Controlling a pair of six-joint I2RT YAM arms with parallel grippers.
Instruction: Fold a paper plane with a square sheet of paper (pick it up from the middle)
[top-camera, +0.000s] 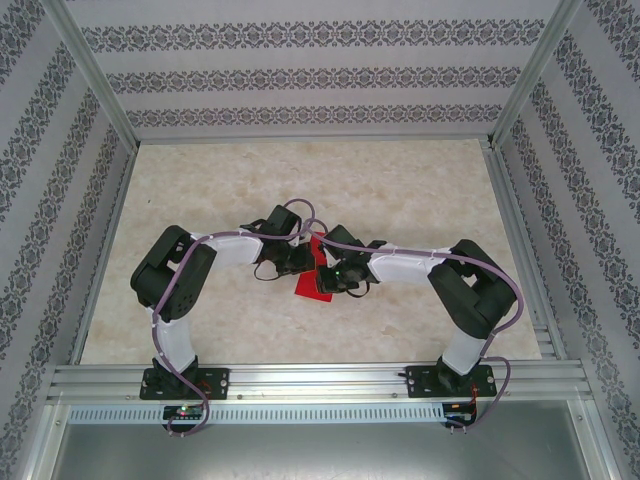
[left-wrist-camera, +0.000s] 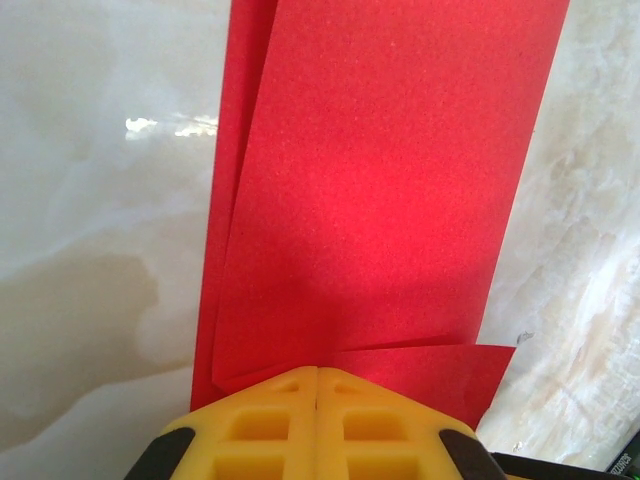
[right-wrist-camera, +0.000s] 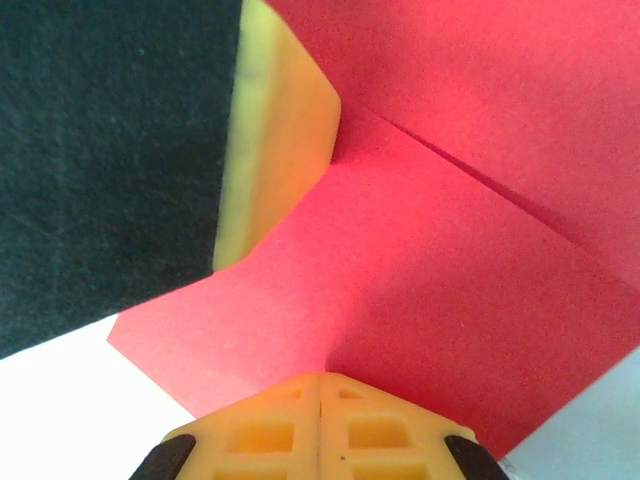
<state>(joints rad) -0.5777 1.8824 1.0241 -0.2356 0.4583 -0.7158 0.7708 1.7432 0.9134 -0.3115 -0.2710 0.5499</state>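
Square sheet of paper (top-camera: 312, 285), mid-fold, is pinched between both arms at the middle of the table (top-camera: 420, 200).
Left gripper (left-wrist-camera: 317, 372) and right gripper (right-wrist-camera: 320, 378) each have their jaws closed tight on a red edge, from opposite sides. The sheet is already a narrower, layered shape, so a flap crease seems to be in hand. The next move calls for laying that flap flat without slipping or tearing. Both wrist views show overlapping layers and crease lines, while the top view shows the arms converging over most of the paper.

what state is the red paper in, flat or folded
Folded. The red paper shows overlapping layers with offset edges in the left wrist view, and a flap edge crosses it in the right wrist view.
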